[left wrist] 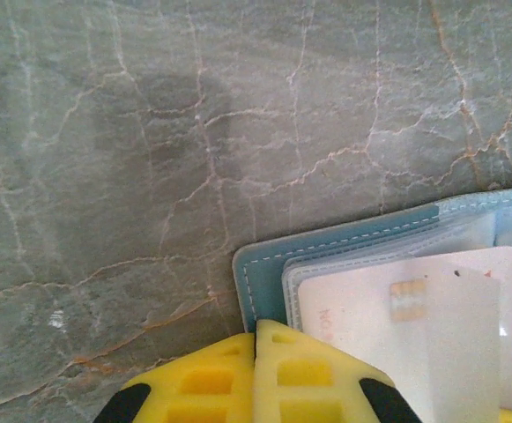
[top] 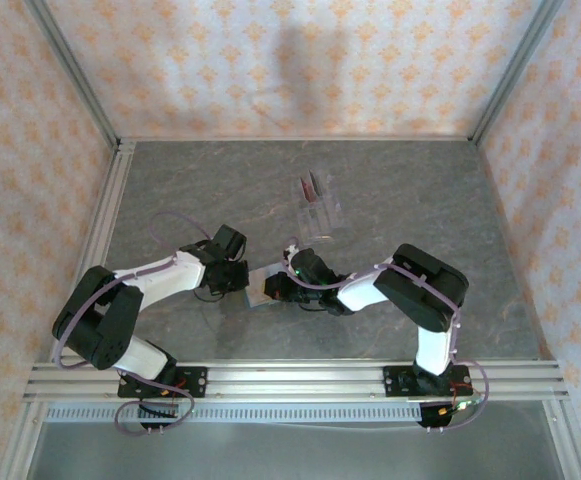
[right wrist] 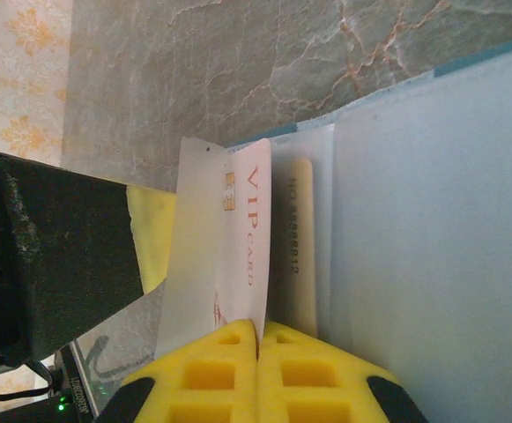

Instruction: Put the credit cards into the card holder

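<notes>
Both pincers are squeezed fully closed here, and I can't tell if either is actually gripping anything. The left gripper (left wrist: 256, 339) has the open card holder (left wrist: 260, 269) just ahead-right of its tips. The right gripper (right wrist: 257, 333) has its tips right against a white VIP card (right wrist: 238, 229) lying on the holder's clear sleeves. The spare cards (top: 315, 185) stand in a clear rack (top: 322, 212), well beyond both.

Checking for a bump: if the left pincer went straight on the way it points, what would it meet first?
The card holder: its teal corner lies right at the left pincer, perhaps already touching; beyond, bare marble table.
</notes>
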`<state>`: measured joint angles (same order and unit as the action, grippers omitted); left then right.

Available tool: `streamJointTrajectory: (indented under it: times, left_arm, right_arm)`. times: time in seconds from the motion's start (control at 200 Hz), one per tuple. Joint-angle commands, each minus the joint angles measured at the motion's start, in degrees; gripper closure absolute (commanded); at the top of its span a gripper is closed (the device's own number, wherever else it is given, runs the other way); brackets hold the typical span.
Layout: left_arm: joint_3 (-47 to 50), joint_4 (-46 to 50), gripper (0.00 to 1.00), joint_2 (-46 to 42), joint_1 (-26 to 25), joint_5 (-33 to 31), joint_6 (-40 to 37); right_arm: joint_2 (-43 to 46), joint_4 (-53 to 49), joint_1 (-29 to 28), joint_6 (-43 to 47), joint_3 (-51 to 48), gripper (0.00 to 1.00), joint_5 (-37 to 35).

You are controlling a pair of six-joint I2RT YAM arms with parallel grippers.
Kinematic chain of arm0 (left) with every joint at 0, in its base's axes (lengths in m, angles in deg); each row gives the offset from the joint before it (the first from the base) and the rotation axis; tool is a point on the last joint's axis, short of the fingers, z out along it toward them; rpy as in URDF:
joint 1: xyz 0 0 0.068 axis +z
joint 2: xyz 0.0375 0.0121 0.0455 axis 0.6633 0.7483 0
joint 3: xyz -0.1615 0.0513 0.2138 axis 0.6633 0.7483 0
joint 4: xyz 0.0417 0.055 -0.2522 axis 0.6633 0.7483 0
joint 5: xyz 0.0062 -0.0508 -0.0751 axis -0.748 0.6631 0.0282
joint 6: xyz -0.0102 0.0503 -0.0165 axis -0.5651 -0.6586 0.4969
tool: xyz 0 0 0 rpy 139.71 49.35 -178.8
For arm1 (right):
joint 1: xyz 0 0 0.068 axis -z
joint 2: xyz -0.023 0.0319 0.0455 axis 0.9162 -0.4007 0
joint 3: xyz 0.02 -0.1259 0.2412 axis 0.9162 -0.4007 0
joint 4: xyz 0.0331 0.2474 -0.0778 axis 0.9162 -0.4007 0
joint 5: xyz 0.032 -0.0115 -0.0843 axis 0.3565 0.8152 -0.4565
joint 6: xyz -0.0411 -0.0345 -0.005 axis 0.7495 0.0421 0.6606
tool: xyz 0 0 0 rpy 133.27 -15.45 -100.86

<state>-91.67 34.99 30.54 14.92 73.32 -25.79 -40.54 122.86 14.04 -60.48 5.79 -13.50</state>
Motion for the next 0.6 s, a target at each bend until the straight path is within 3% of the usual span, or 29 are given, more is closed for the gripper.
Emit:
streamJointTrajectory:
  times: [0.0,0.16,0.595]
  left_arm:
    - [0.9,1.3,1.00,-4.4,0.7,-1.8,0.3]
    - [2.0,0.2,1.00,-7.3,0.6,-1.0,0.3]
    - [2.0,-4.9,1.00,-3.2,0.1,4.6,0.7]
  right_arm:
    - [-2.3,-4.2,-0.7,0.4,-0.6,1.00,-1.0]
    - [-2.2,-4.9,-0.6,0.2,-0.4,1.00,-1.4]
    - [-1.7,-5.1,-0.6,0.3,-0.8,1.00,-2.0]
